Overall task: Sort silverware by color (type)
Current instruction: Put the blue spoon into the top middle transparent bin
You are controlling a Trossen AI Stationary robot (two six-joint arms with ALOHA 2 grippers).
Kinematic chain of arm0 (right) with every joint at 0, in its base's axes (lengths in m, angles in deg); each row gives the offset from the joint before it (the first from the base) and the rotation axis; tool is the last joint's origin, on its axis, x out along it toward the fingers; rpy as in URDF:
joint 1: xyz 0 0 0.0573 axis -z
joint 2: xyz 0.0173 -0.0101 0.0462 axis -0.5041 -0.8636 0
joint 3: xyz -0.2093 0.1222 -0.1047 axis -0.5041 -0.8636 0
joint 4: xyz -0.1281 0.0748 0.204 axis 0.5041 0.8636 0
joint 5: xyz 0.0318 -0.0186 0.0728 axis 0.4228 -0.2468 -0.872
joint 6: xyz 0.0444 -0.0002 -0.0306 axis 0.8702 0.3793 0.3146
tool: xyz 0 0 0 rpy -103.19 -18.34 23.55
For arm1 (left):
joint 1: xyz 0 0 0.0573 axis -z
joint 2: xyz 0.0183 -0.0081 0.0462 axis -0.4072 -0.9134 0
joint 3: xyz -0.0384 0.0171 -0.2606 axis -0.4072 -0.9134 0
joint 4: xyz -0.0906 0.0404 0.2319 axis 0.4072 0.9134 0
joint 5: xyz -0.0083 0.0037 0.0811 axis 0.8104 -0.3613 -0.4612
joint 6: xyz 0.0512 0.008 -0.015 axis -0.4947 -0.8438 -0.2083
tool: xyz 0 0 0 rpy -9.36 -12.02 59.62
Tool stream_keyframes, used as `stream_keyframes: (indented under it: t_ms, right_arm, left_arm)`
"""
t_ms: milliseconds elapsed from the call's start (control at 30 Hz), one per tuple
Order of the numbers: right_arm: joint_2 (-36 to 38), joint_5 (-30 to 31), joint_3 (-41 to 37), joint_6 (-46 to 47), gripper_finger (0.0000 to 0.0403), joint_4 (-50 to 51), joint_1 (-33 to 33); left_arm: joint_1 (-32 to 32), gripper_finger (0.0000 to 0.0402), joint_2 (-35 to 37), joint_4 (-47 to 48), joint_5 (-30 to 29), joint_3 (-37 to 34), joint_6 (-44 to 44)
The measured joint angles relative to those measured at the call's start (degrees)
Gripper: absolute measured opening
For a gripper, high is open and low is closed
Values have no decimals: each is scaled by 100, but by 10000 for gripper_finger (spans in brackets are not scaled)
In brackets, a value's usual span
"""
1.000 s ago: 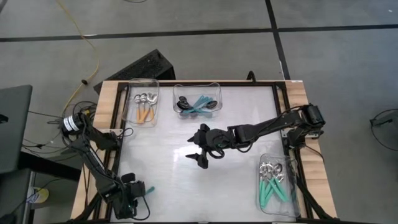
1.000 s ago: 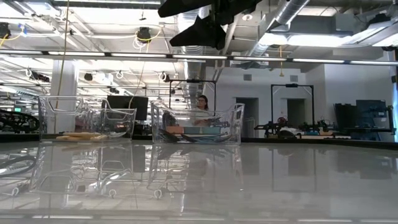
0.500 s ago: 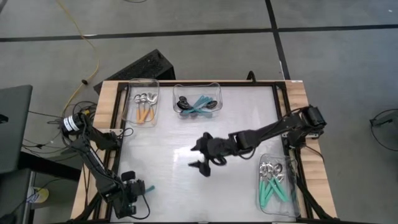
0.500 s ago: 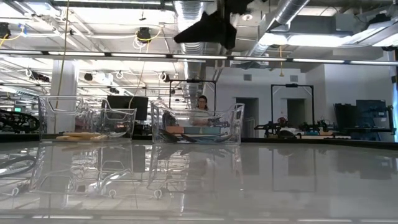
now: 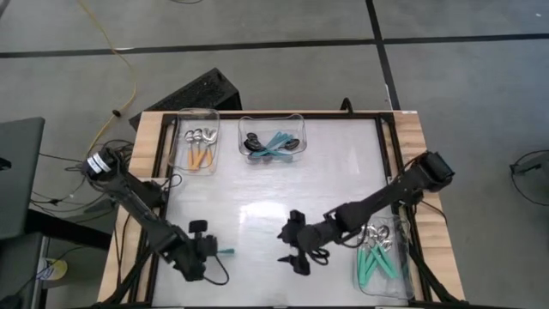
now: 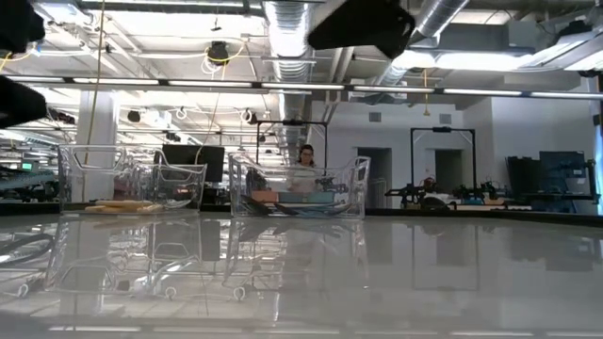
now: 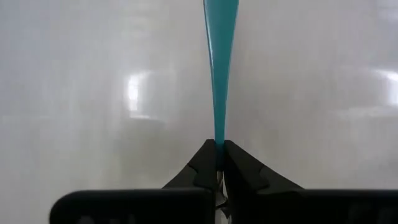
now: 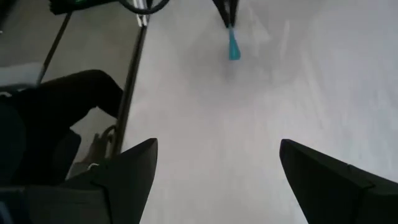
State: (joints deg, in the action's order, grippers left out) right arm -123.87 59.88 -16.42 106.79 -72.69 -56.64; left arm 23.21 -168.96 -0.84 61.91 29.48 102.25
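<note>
Teal thin plastic handle (image 7: 217,81) pinched between the closed fingers of the left gripper (image 5: 211,250), low on the left of the white table (image 5: 257,189), sticking out past the fingertips toward the table's middle; bowl end hidden. Right gripper (image 5: 293,251) just beyond that handle's tip, apart from it, fingers spread wide and holding nothing. More teal-handled spoons (image 5: 374,257) in the clear rectangular plastic bin (image 5: 364,221) at the right edge.
</note>
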Motion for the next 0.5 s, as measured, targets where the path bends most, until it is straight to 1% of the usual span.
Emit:
stream_keyframes:
  t_ms: [33,100,133,200,267,333,400,467,500]
  right_arm:
    - [-92,39,0,10,359,-185,-1]
    - [-258,47,-9,41,359,-448,35]
    - [-367,42,-24,189,358,-616,96]
    - [-643,-134,18,781,356,-1204,305]
    - [-820,-254,-5,1388,353,-1249,502]
    - [-1076,-376,-4,1678,349,-1617,699]
    - [-1136,-430,-27,1907,345,-1538,852]
    - [-1246,-552,15,2070,342,-2041,986]
    - [-1276,-609,11,2122,340,-2133,1034]
  left_arm:
    - [-126,2,65,-34,-14,0,-271]
    - [-375,2,151,-234,-226,2,-820]
    - [-493,2,194,-323,-303,3,-1094]
    - [-673,2,238,-512,-501,7,-1601]
    - [-801,2,257,-603,-659,7,-2069]
    - [-864,2,262,-664,-860,11,-2431]
    - [-932,2,265,-641,-1074,11,-2707]
    - [-978,2,266,-643,-1204,15,-2819]
    - [-1011,2,267,-618,-1269,15,-2873]
